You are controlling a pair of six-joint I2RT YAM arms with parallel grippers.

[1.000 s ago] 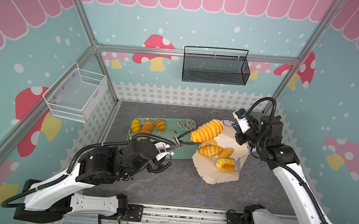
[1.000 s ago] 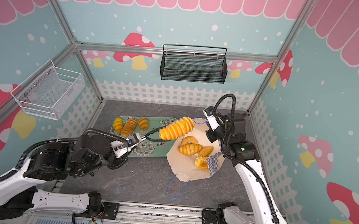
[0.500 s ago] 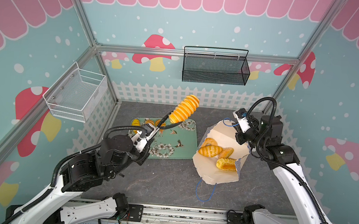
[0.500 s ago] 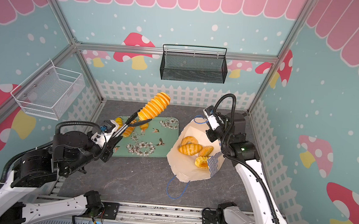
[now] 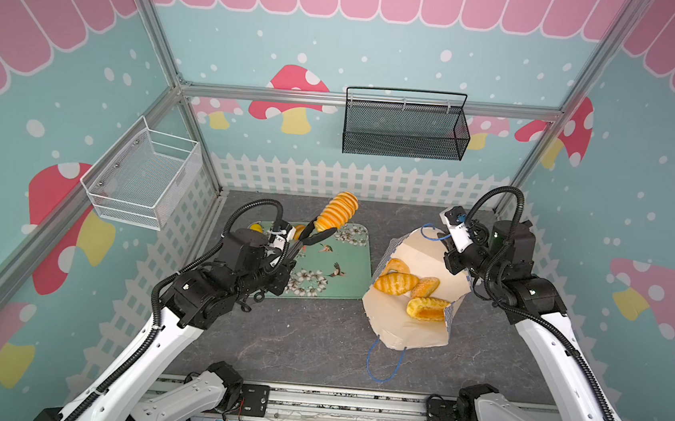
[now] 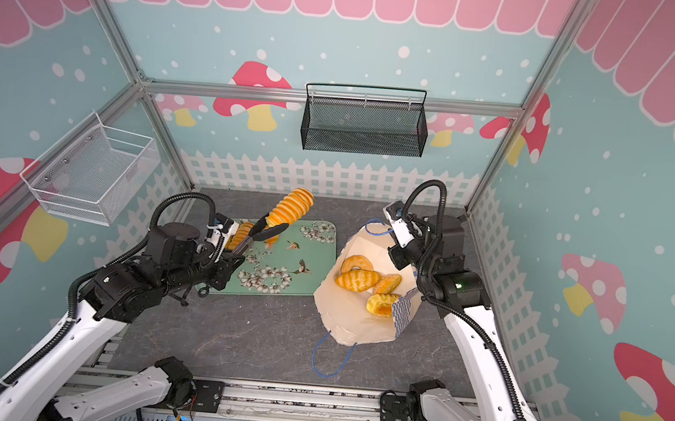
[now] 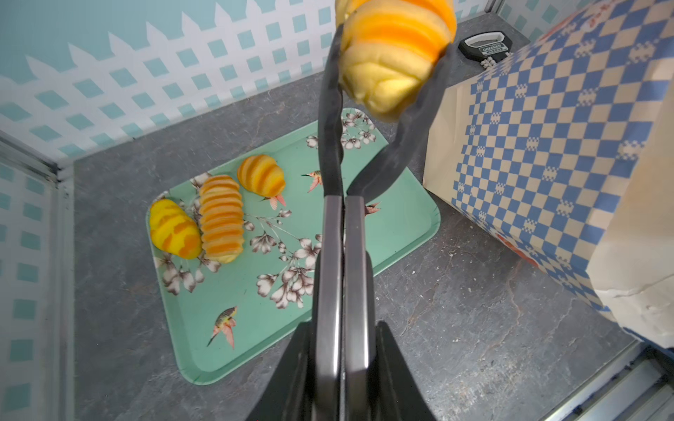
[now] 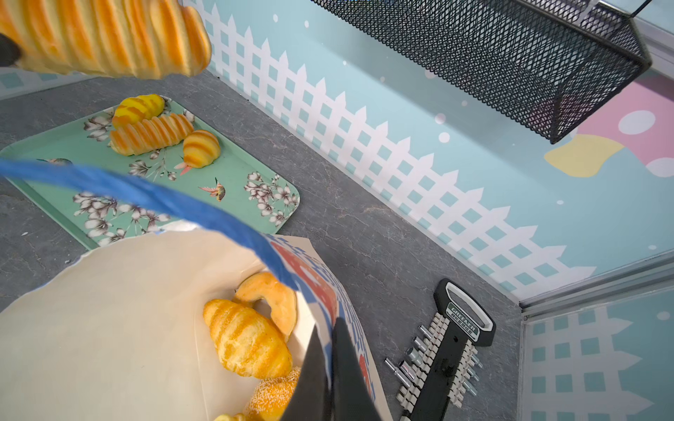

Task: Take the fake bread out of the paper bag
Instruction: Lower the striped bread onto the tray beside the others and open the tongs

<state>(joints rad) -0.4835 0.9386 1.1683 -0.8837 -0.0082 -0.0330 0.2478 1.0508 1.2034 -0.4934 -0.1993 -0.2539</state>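
Grey table [image 5: 316, 343], L jaws clamp tongs [image 7: 330, 255], loaf [image 7: 394, 62]

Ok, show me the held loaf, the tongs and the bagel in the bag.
held loaf [image 5: 336, 212]: a top view, middle of its ridged body.
tongs [image 7: 328, 273]: left wrist view, on a metal arm.
ring bagel [image 8: 262, 286]: right wrist view, on the ring's arc.

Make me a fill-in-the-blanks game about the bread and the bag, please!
The flowery tray holds ___ breads.
The left gripper squeezes black tongs gripping a ridged loaf that is ___ of the paper bag.
The right gripper is ___ on the bag's rim.
The bag's cord handle is ___.

Missing words: three; out; shut; blue.
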